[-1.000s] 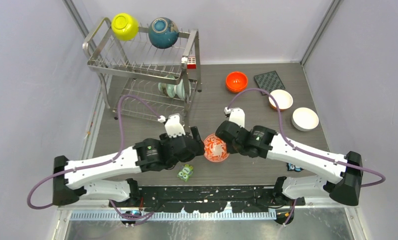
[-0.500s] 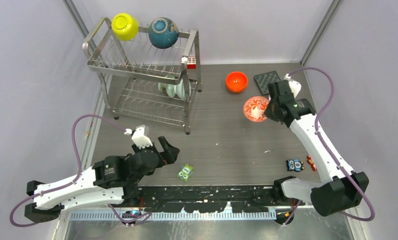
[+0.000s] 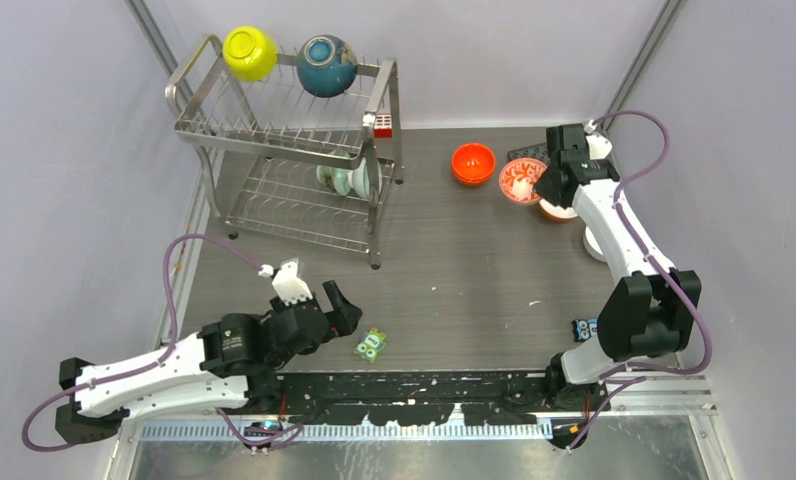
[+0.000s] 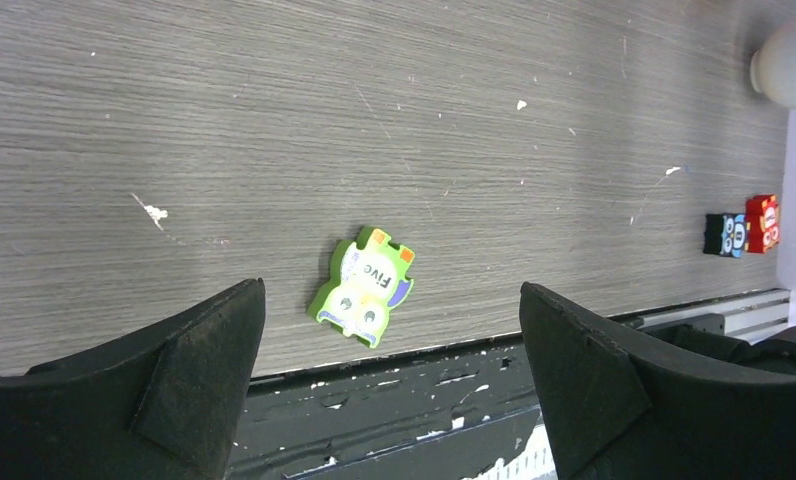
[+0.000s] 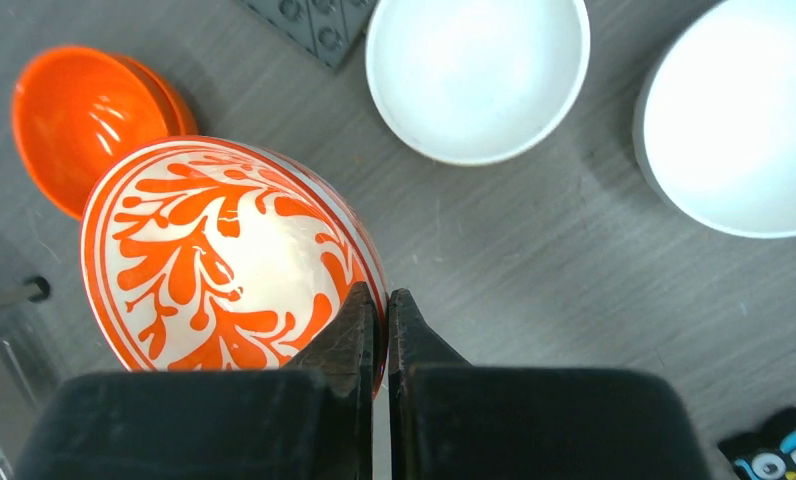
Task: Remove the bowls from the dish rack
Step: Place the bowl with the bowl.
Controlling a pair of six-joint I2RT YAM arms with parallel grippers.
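Observation:
The steel wire dish rack [image 3: 284, 130] stands at the back left. A yellow-green bowl [image 3: 249, 52] and a dark teal bowl [image 3: 326, 65] lean on its top tier, and pale green bowls [image 3: 346, 180] stand on edge in the lower tier. My right gripper [image 3: 544, 185] [image 5: 384, 300] is shut on the rim of a white bowl with red flowers [image 3: 521, 180] [image 5: 214, 260], held above the table beside the orange bowl [image 3: 473, 163] [image 5: 84, 120]. My left gripper [image 3: 336, 305] [image 4: 391, 290] hangs open and empty low over the near table edge.
Two white bowls [image 5: 477, 75] [image 5: 739, 120] sit on the table at the right, partly under the right arm. A dark square mat [image 3: 527, 155] lies behind them. A green owl toy [image 3: 371, 345] [image 4: 364, 287] lies near the front edge, small toys [image 4: 739, 228] at the front right.
The right arm has carried the flowered bowl farther back, next to the orange bowl. The left arm has drawn back toward its base and now barely moves.

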